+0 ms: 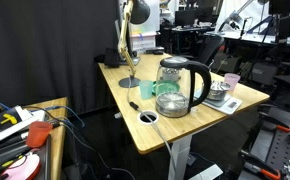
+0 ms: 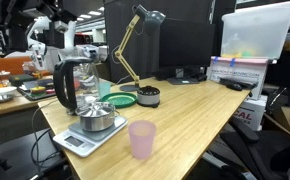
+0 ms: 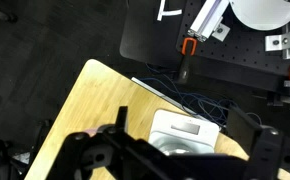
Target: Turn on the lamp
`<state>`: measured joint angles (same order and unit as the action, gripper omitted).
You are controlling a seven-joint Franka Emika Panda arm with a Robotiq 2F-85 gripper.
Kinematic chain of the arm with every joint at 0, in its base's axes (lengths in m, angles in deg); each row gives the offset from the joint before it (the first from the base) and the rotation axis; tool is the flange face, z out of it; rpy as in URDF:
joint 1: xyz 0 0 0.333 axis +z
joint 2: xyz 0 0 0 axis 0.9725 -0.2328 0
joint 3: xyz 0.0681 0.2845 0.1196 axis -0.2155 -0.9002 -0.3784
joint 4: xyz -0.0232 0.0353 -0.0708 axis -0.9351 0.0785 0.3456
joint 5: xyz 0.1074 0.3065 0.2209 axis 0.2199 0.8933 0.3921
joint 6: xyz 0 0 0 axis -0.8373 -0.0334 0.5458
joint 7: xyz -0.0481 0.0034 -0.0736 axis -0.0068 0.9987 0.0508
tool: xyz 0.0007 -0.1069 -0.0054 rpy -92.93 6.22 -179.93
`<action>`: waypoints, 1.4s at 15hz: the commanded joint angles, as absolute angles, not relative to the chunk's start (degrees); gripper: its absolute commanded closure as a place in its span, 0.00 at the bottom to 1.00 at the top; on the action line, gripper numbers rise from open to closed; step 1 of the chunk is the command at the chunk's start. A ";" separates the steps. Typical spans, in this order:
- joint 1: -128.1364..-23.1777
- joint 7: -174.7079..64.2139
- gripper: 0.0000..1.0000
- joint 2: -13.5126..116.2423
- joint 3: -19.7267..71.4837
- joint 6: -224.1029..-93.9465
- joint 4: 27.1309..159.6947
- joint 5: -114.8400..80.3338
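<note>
The lamp [image 1: 124,45] stands at the back corner of the wooden table [image 1: 175,128], with a thin brass stem, a flat round base and a small head. It also shows in an exterior view [image 2: 126,50]. I cannot tell whether it is lit. In the wrist view my gripper [image 3: 185,138] is open and empty, its dark fingers spread wide high above a white scale [image 3: 185,130] near a table corner. The lamp is out of the wrist view. My arm [image 2: 60,35] shows behind the kettle, well away from the lamp.
A clear glass kettle with a black handle [image 1: 181,85] stands mid-table. Near it are a scale with a metal bowl [image 2: 95,125], a pink cup [image 2: 142,139], a green plate [image 2: 120,100] and a small silver cylinder [image 2: 147,97]. Cables lie on the floor [image 3: 200,95].
</note>
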<state>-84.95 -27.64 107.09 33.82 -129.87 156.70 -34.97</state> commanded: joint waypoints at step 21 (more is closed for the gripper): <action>-66.87 -41.47 0.00 102.00 18.01 -143.94 152.13 -24.21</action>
